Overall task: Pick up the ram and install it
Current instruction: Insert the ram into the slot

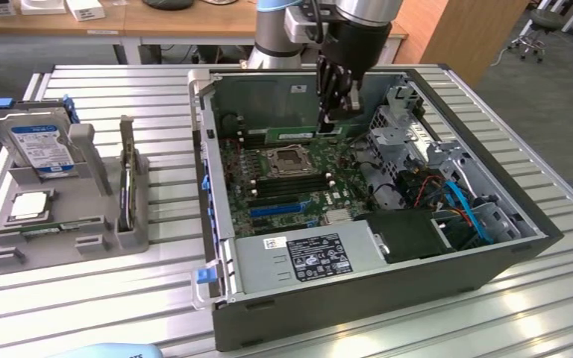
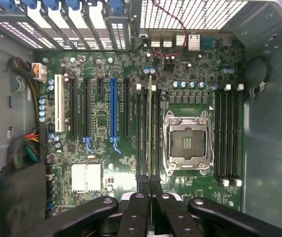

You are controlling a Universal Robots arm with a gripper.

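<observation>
The ram (image 1: 301, 135) is a thin green stick, and my gripper (image 1: 333, 127) is shut on its upper edge. It hangs inside the open computer case (image 1: 525, 224), well above the motherboard at the blue slot's side of the processor socket (image 1: 289, 160). In the wrist view the ram (image 2: 150, 128) is edge-on, a narrow line running between the black memory slots (image 2: 142, 133) beside the processor socket (image 2: 188, 143). The black fingers (image 2: 137, 207) close together on it at the gripper (image 2: 150, 190). The ram touches no slot.
At the exterior view's left a grey holder (image 1: 87, 216) carries a hard drive with a blue-white label (image 1: 38, 142) and a square silver processor chip (image 1: 30, 205). Inside the case are a power supply (image 1: 307, 257), a drive cage (image 1: 406, 119) and blue cables (image 1: 465, 209).
</observation>
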